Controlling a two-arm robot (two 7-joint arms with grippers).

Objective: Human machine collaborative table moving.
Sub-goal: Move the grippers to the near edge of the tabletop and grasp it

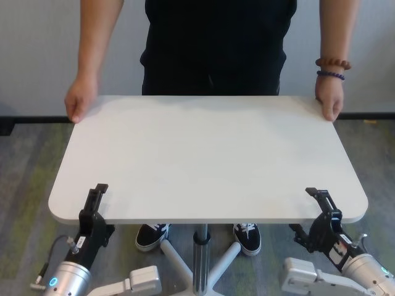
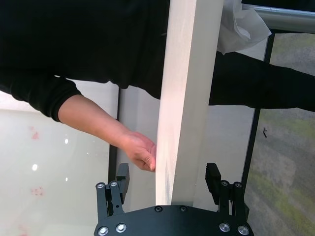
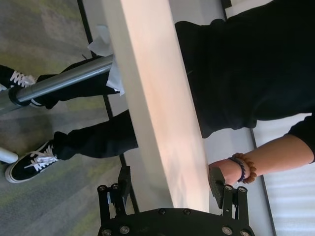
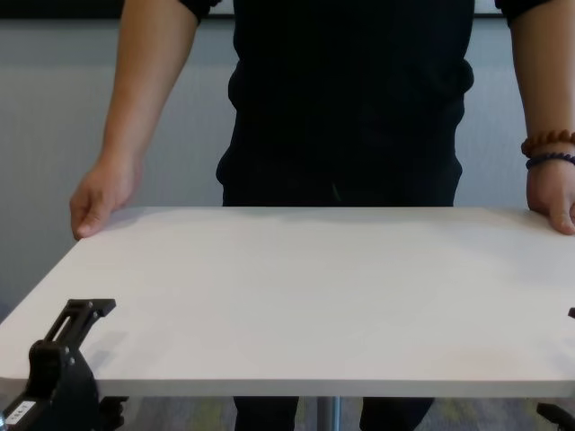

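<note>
Left gripper (image 1: 99, 206): we are straddling the near edge of the bench (image 1: 203, 157) close to its near-left rounded corner, one finger above the top and one below; the fingers (image 2: 122, 175) are standing wide, with a gap on each side of the board, so we are gripping nothing.
Right gripper (image 1: 322, 213): we are doing the same close to the near-right corner, fingers (image 3: 215, 181) spread wide around the thin edge and not clamping it.
Near edge: it is running between our two grippers, beyond our forearms.
Under the bench: the grey pole (image 1: 200, 259) is dropping to pale splayed feet on the carpet (image 1: 31, 166), and the person's black-and-white shoes (image 1: 247, 237) are showing beneath, just beside the base.
Top: the white surface is lying flat.
Sides: open carpet is showing to the left and right of the bench.
Far edge: the human (image 1: 216, 43) is standing against it, hands at the two far corners; the one on our left (image 1: 80, 98) is curling over the corner, the one on our right (image 1: 330, 102), with bead bracelets (image 1: 333, 63) on its wrist, is grasping the other.
Behind: a pale wall is rising behind the person.
</note>
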